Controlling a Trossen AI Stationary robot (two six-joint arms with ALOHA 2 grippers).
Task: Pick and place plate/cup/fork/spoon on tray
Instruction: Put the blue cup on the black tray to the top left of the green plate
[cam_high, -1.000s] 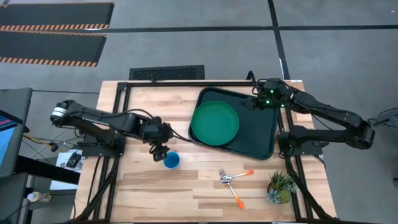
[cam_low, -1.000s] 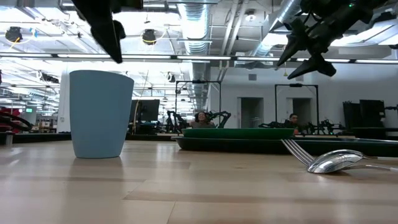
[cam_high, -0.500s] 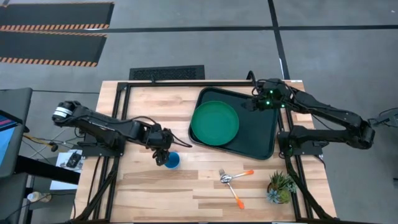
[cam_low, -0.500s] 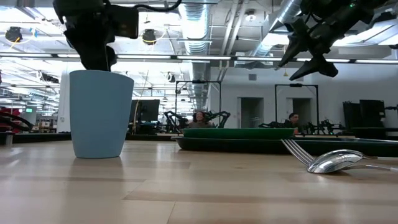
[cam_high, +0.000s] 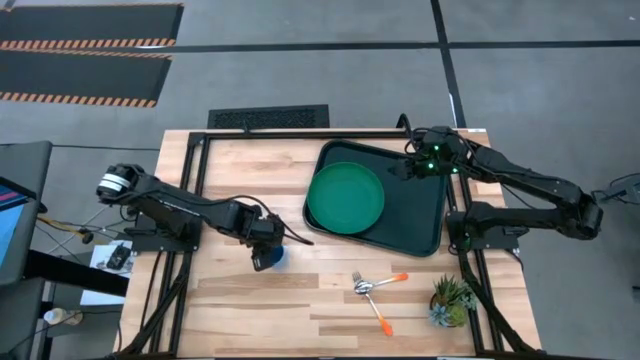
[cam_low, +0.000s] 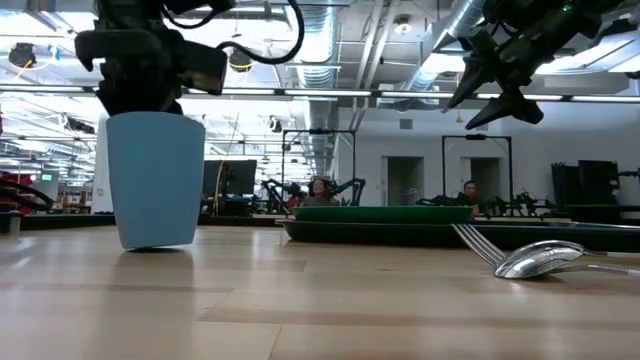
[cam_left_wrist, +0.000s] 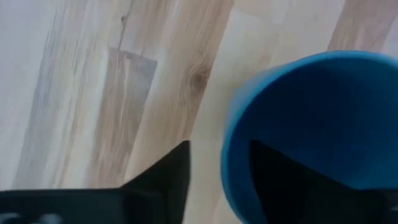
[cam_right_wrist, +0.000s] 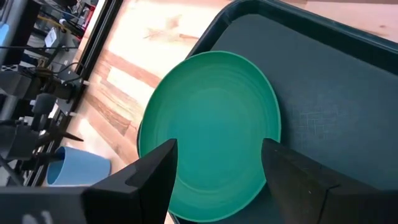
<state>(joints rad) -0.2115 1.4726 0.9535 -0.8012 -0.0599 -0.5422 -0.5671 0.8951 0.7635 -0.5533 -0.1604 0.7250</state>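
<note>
The blue cup stands on the wooden table left of the tray, leaning a little in the low view. My left gripper is down over its rim, open, one finger inside and one outside. The green plate lies in the dark tray. My right gripper hangs open above the tray's far right part with nothing between its fingers. The spoon and the fork lie crossed on the table near the front edge. My left gripper comes at the cup from above, fingers pointing down astride the rim. One finger is inside, against the wall. The other finger is outside, with a strip of table showing between it and the wall. The cup's base is on the table.
A small potted plant stands at the table's near right corner, next to the fork and spoon. Bare wood lies between the cup and the cutlery.
My left gripper has come down and toward the table's near edge, onto the cup's rim. The cup, which stood upright, now leans a little, its top shifted toward the table's left.
</note>
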